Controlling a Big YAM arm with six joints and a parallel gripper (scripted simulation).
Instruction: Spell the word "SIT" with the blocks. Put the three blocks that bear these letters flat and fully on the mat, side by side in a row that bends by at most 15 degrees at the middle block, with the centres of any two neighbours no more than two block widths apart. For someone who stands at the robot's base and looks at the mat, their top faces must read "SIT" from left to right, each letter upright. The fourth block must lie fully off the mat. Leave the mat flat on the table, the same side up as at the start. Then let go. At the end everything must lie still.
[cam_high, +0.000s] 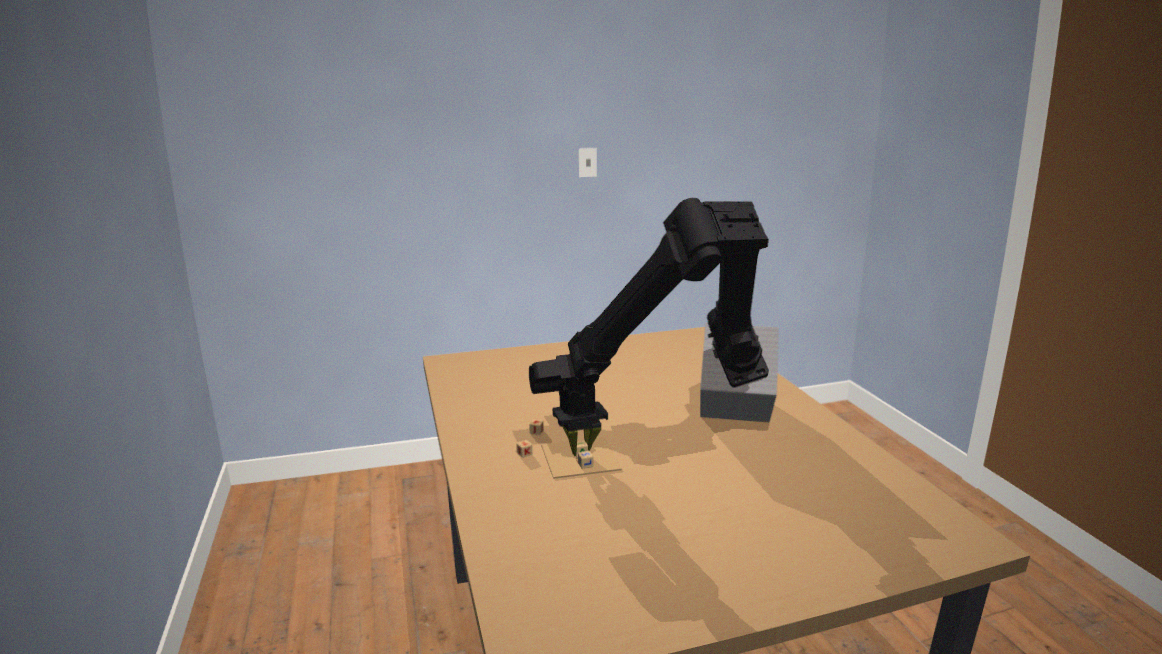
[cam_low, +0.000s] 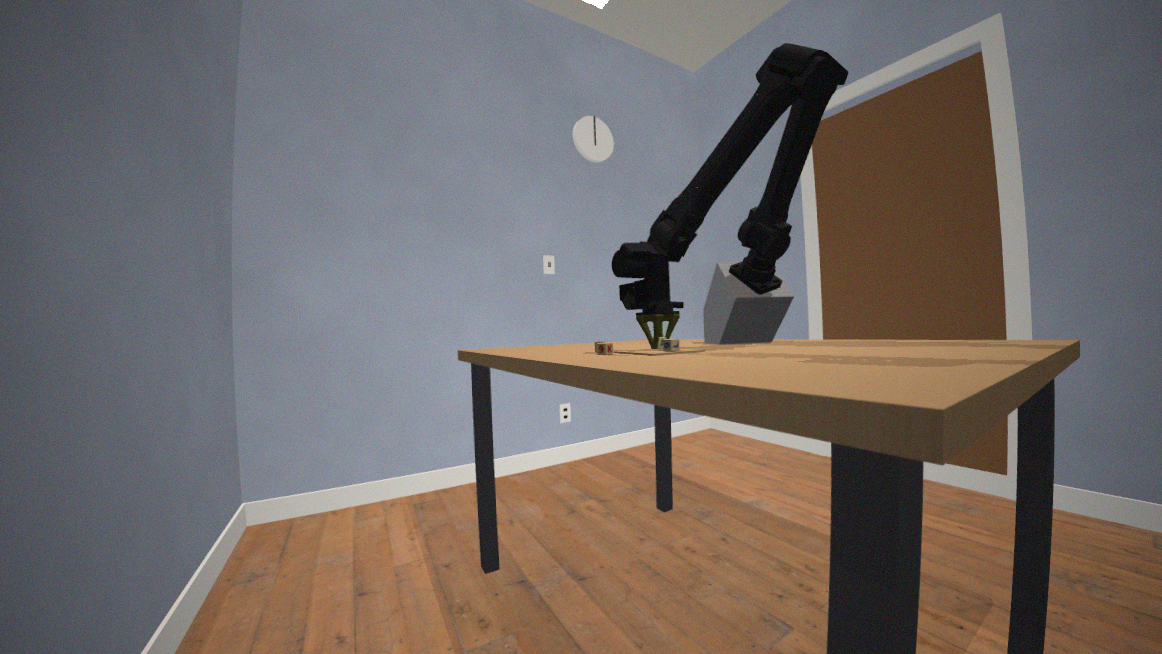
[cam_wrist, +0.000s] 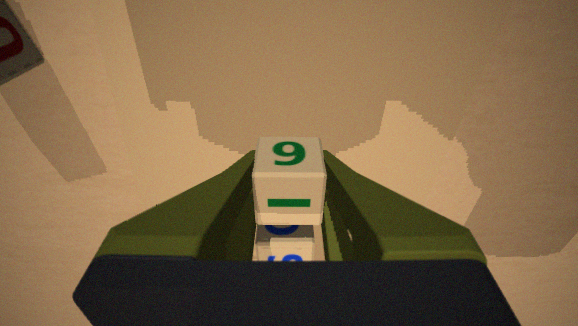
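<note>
My gripper is shut on a white block with green marks. It shows a green "9" on one face and a green bar on the face towards the wrist camera. I hold it low over the thin tan mat. It is right beside a white block with blue letters, which lies on the mat and is partly hidden under the held block. A block with a red letter and another block lie on the table off the mat's left side.
The arm's grey base box stands at the back of the wooden table. The table's left edge runs close to the two loose blocks.
</note>
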